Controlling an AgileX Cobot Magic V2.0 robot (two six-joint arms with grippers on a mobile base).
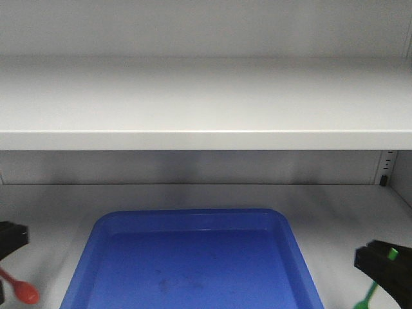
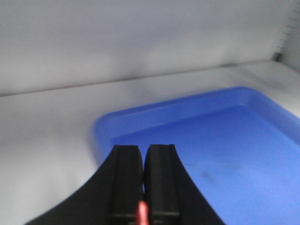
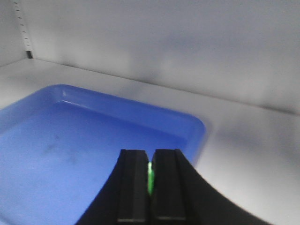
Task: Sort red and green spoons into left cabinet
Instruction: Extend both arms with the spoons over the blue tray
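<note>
My left gripper sits at the lower left edge of the front view, shut on the red spoon, whose bowl hangs down beside the blue tray. In the left wrist view the red spoon shows as a sliver pinched between the closed fingers. At the lower right, my right gripper is shut on the green spoon, which points downward. The right wrist view shows the green spoon clamped between the black fingers. Both grippers are inside the left cabinet, below its flat shelf.
A blue tray lies on the cabinet floor between the two grippers. The horizontal shelf spans the full width overhead. A peg-holed rail runs up the right rear corner. Grey cabinet floor surrounds the tray.
</note>
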